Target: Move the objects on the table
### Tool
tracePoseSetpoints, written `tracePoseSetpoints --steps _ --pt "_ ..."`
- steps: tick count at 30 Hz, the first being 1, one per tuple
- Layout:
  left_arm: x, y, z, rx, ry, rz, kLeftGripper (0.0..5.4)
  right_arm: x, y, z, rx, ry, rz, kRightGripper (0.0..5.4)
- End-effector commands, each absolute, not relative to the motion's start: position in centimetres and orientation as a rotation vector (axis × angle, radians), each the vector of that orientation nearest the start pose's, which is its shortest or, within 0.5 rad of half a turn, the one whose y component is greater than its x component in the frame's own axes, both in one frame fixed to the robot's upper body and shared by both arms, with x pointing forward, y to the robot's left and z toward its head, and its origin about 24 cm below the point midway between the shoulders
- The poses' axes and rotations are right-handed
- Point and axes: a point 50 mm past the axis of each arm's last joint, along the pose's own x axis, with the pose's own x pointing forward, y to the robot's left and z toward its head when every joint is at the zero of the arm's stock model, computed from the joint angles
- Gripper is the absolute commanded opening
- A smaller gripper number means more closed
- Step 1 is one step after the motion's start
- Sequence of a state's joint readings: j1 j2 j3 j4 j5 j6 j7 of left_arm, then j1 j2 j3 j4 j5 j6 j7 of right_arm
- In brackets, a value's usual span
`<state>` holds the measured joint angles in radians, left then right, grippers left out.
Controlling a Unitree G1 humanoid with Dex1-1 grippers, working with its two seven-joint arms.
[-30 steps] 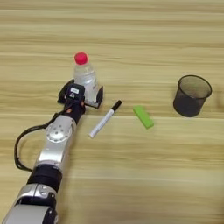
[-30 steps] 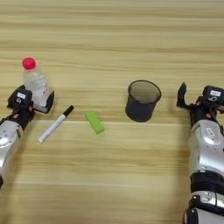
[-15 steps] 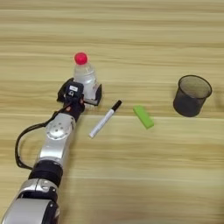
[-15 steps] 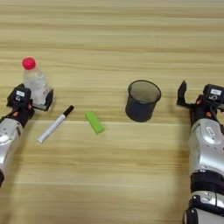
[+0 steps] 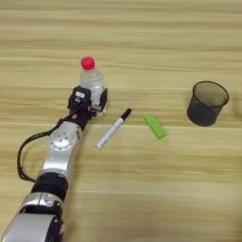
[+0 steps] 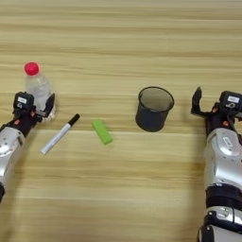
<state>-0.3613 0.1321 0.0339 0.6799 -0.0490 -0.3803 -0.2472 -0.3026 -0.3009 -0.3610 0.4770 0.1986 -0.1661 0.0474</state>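
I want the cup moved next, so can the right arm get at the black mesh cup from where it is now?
Probably yes. The right gripper sits beside the black mesh cup, on its right, with only bare table between them and nothing blocking.

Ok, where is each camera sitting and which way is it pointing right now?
Left eye view: on the head, looking down on the table; shows the left arm, its left gripper at the bottle.
Right eye view: same head, same downward look, reaching further right; shows both arms, with the right gripper right of the mesh cup.
Both share the bottle, marker, green block and cup.
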Motion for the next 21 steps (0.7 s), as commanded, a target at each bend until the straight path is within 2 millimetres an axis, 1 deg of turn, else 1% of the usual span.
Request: tracePoseSetpoints --steps 1,5,8,15,18,21 --pt "31.1 15.8 2.5 0.080 -0.062 -0.268 3.26 29.1 -28.9 6.1 0.011 -0.077 -0.338 5.40" --pt "30.9 15.8 3.0 0.076 -0.090 -0.281 3.13 29.1 -28.8 6.1 0.011 -0.077 -0.338 5.40" --pt "30.7 15.9 3.9 0.064 -0.131 -0.283 3.09 29.2 -28.8 6.1 0.011 -0.077 -0.338 5.40" --pt "29.4 15.3 5.4 0.047 -0.199 -0.353 3.07 29.2 -28.6 6.0 0.012 -0.076 -0.339 5.40" --pt "28.3 14.5 5.8 0.036 -0.195 -0.456 3.07 29.2 -28.6 6.0 0.013 -0.075 -0.339 5.40" --pt "26.8 13.3 5.4 0.027 -0.153 -0.578 3.04 29.3 -28.5 6.0 0.015 -0.076 -0.341 5.40"
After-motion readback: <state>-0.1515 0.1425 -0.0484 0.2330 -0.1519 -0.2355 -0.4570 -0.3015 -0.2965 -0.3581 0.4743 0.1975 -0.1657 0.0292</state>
